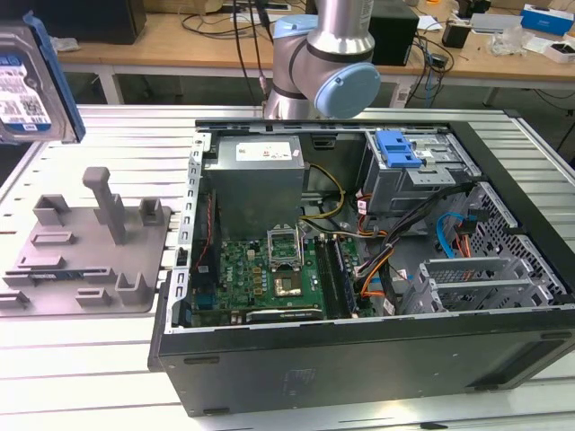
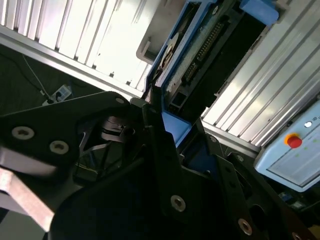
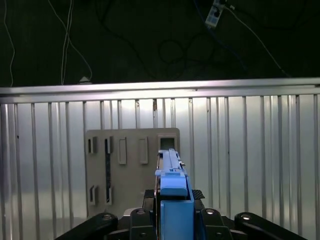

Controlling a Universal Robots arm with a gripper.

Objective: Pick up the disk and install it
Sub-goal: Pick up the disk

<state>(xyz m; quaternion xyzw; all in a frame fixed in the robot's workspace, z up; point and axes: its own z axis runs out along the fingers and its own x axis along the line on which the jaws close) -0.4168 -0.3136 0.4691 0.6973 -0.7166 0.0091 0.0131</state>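
Observation:
The disk, silver with a white-and-blue label and a blue frame, hangs in the air at the exterior view's far left, above the grey fixture plate. In the first wrist view the disk shows edge-on, its blue frame between the black fingers of my gripper. That view has the fixture plate mostly to the left of the disk. The second wrist view shows the disk sticking out from my gripper, which is shut on its blue end.
An open computer case lies on the slatted table at the exterior view's right, with a motherboard, a grey power supply box and a drive cage with a blue latch. The arm's base stands behind the case. Loose cables cross inside.

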